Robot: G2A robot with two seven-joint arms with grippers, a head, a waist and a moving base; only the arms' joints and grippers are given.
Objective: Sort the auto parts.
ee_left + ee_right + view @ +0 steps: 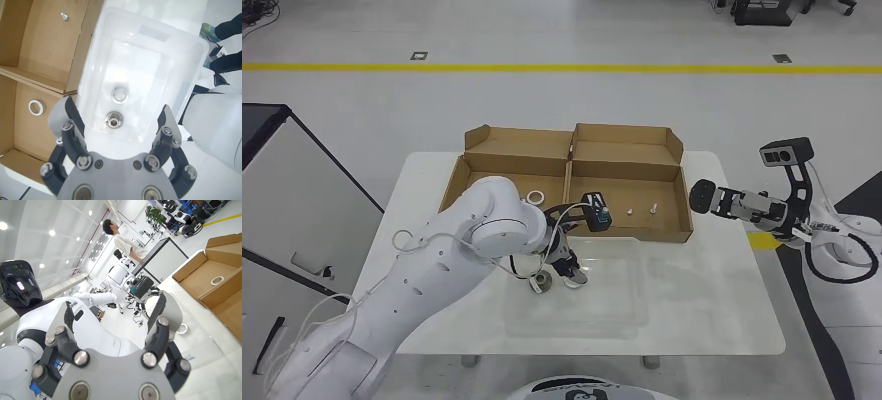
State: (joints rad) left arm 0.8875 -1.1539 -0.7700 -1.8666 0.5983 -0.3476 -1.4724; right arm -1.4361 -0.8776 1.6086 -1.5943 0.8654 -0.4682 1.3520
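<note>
My left gripper [118, 106] hangs open over a clear plastic tray [196, 56]. In the tray, below the spread fingers, lie a flanged metal hub [114, 122] and a flat metal ring [120, 94]. The top view shows that gripper [567, 272] over the tray's middle, beside the hub [540, 282]. A two-part cardboard box [572, 185] behind the tray holds a metal ring [37, 107] in one compartment and two bolts [64, 17] in the other. My right gripper [115, 300] is open and holds nothing; it hovers off the table's right side [702, 196].
The box's right compartment holds two small bolts [629, 212] [652, 208]. The white table [712, 320] has bare room to the right of the tray. A dark-framed panel [302, 190] stands left of the table.
</note>
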